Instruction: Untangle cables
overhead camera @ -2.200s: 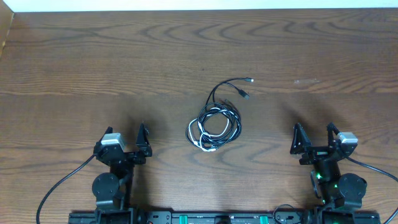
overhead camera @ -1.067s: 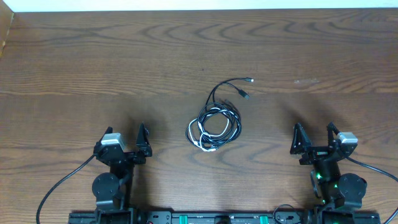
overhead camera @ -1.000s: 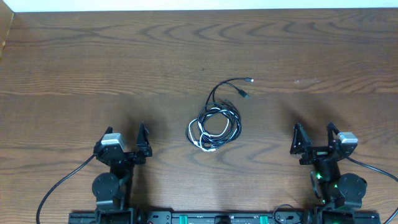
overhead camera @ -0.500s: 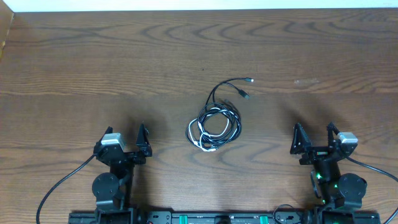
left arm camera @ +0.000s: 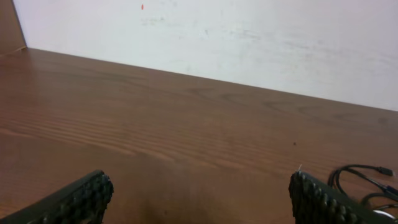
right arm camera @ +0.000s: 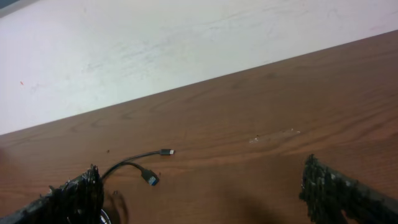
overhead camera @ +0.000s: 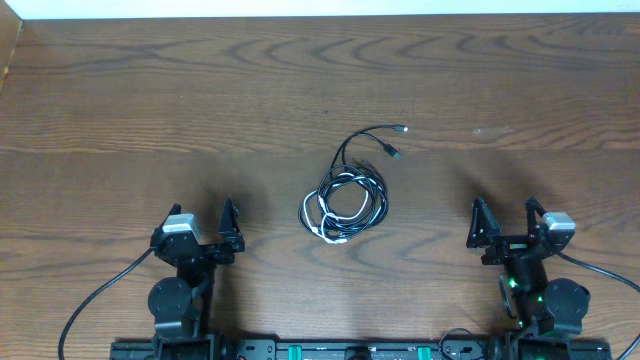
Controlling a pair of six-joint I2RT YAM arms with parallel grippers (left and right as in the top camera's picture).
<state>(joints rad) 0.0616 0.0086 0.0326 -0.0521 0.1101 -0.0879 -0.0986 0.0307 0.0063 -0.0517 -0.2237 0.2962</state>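
One tangle of cables (overhead camera: 345,205) lies near the middle of the wooden tabletop (overhead camera: 150,100), between the two arms and a little farther from their bases. In the overhead view it reads as a loose coil of thin black cords with one white cord (overhead camera: 318,222) looped through its left and lower side; how many black cords make up the coil cannot be told. Two black tails leave the coil towards the far right, each ending in a small plug, two plugs in all: the farther plug (overhead camera: 401,129) and the nearer plug (overhead camera: 394,153), close together but not touching. The left pincer (left arm camera: 199,186) is spread wide with nothing between its two fingers, and its camera catches only the edge of the cables at lower right. The right pincer (right arm camera: 202,179) is also spread wide and holds nothing. Both pincers sit well apart from the tangle, one on each side, near the tabletop's near edge.
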